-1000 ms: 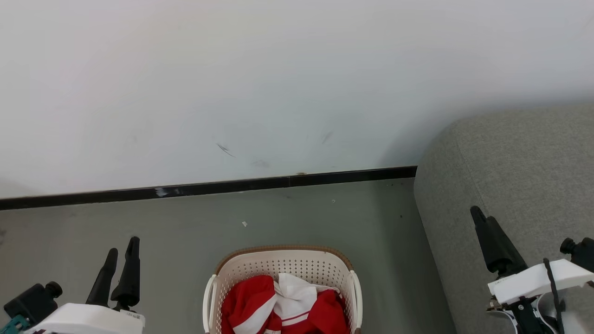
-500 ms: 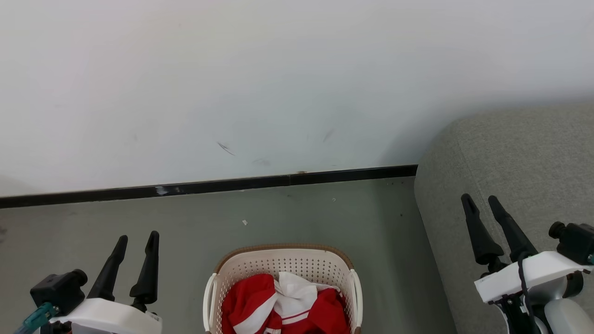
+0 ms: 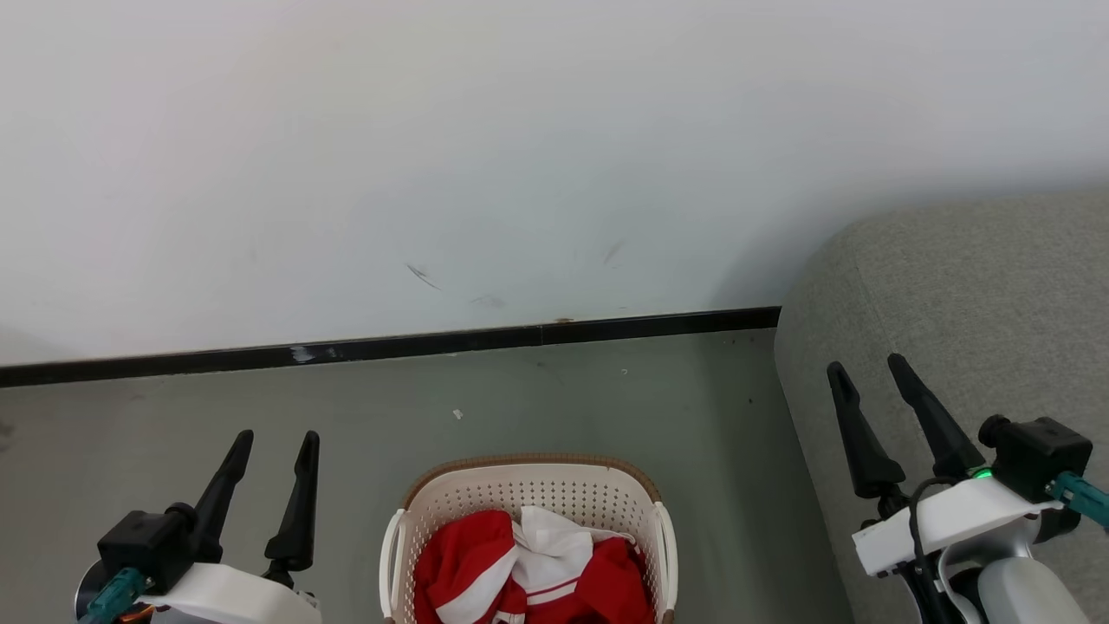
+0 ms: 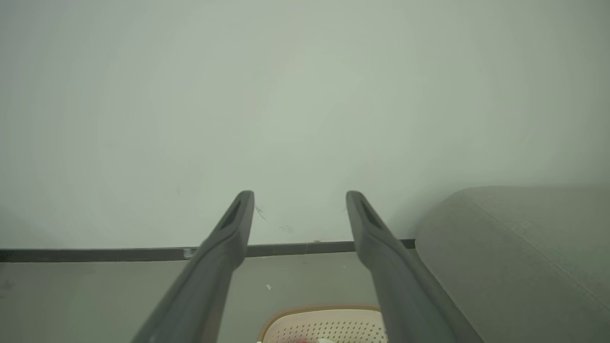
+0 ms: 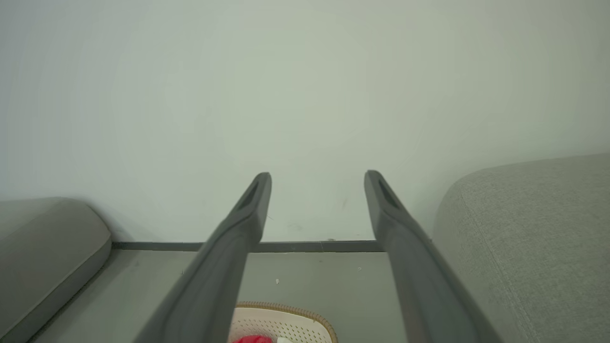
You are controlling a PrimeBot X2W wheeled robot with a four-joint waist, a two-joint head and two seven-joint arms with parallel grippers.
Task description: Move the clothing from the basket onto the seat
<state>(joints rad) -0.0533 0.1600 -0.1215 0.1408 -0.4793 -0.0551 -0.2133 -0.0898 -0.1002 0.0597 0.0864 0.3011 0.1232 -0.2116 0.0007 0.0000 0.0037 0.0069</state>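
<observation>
Red and white clothing (image 3: 528, 572) lies bunched inside the cream perforated basket (image 3: 528, 490), which stands on the grey floor at the bottom middle of the head view. The grey upholstered seat (image 3: 970, 303) rises at the right. My left gripper (image 3: 277, 440) is open at the lower left, left of the basket and apart from it. My right gripper (image 3: 866, 368) is open at the lower right, over the seat's edge. Both grippers hold nothing. The basket rim (image 4: 324, 314) shows low in the left wrist view, and a bit of the clothing (image 5: 252, 339) in the right wrist view.
A white wall (image 3: 520, 156) with a black baseboard (image 3: 390, 348) runs behind the basket. Bare grey floor (image 3: 537, 399) lies between wall and basket. Another grey cushion (image 5: 43, 243) shows at the left of the right wrist view.
Both arms have turned and shifted inward: the left gripper moved right toward the basket, the right gripper moved left and up. Their two fingers now show apart. Basket and clothing have not moved.
</observation>
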